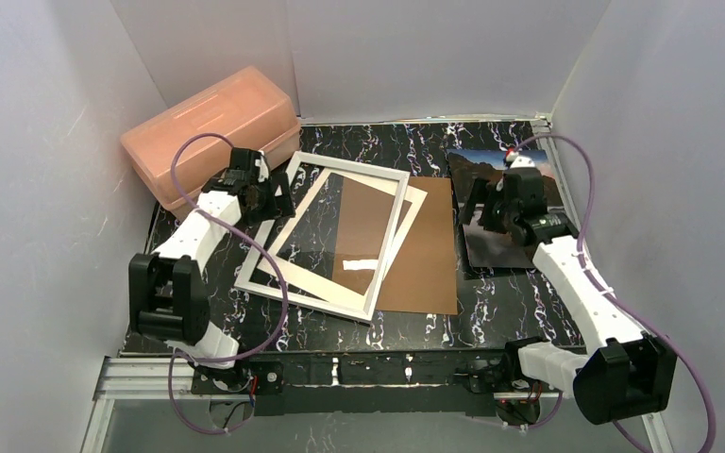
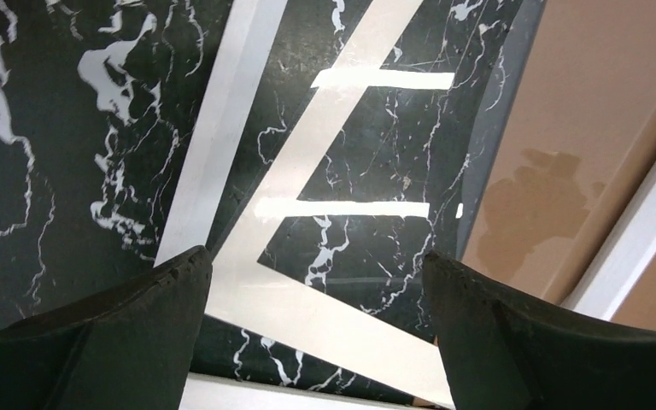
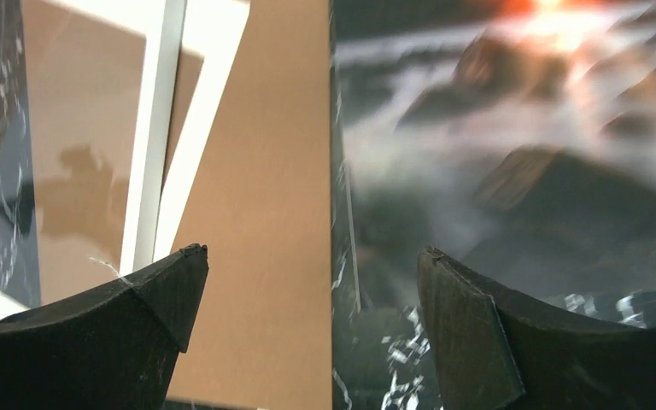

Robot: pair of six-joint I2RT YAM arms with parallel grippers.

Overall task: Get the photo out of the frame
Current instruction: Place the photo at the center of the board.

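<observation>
Up top, the photo (image 1: pixel 496 253) lies flat on the right of the surface (image 1: pixel 491 304), out of the frame (image 1: pixel 391 241), just beside the brown backing board (image 1: pixel 429 269). Left wrist: left jaws spread wide, empty, over the frame. Right wrist: right jaws parted, holding nothing, above the photo's edge.

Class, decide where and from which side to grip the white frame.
Its left rail, from straight above, fingers straddling it: the frame lies flat, so only the thin raised rails offer a pinch, and the open left gripper hovers there.
</observation>
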